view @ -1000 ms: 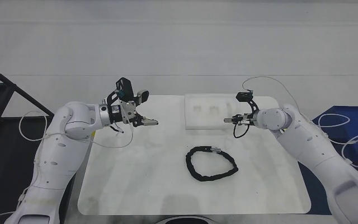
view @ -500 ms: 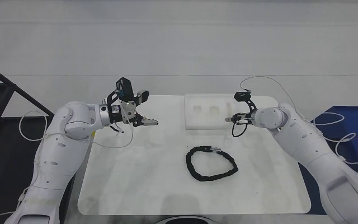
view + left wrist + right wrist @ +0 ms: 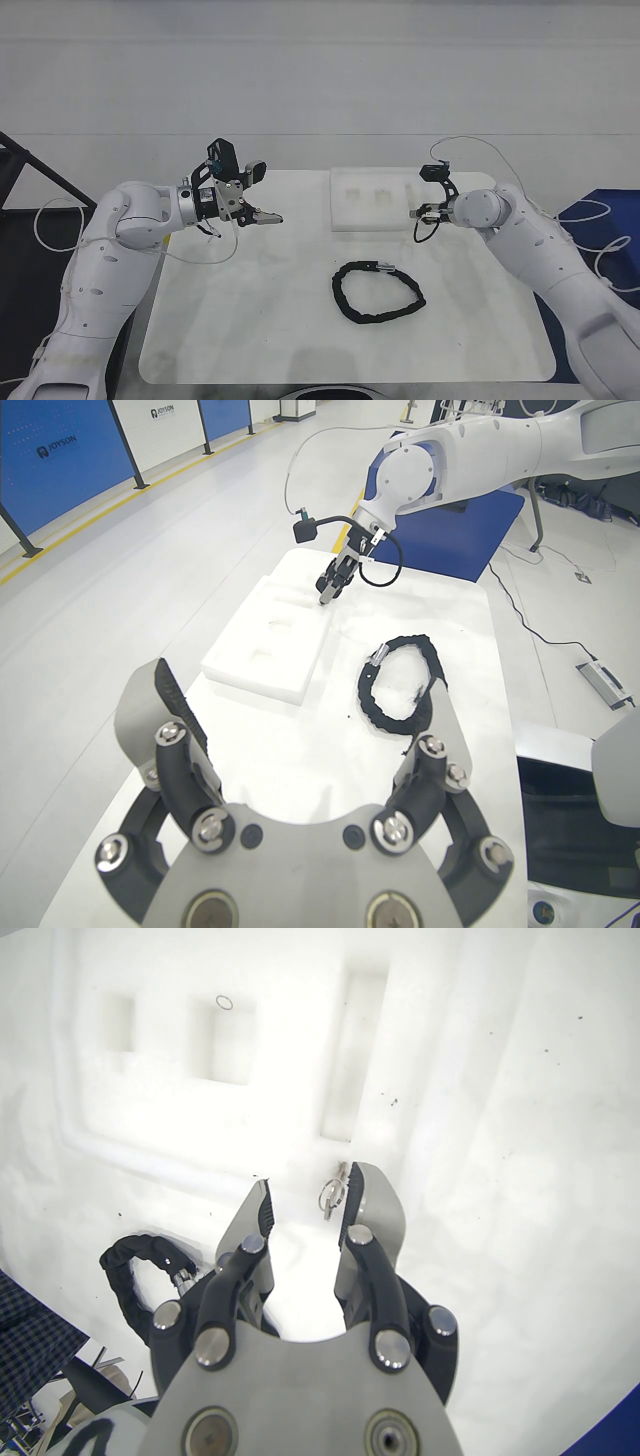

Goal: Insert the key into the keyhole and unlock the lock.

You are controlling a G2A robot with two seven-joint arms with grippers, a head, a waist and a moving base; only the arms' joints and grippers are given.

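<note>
The white surface point(image 3: 250, 320) lay open along its near and left edges, with the looped chain lock point(image 3: 378, 292) near its centre, well apart from every edge. A foam tray point(image 3: 372, 205) sat against the far edge, a thin ring point(image 3: 224, 1002) in one of its recesses. The key point(image 3: 331, 1195) lay at the tray's rim, just beside one spread finger of the right gripper point(image 3: 309, 1193). The left gripper point(image 3: 297, 687) hung above the far left corner, fingers spread wide.
</note>
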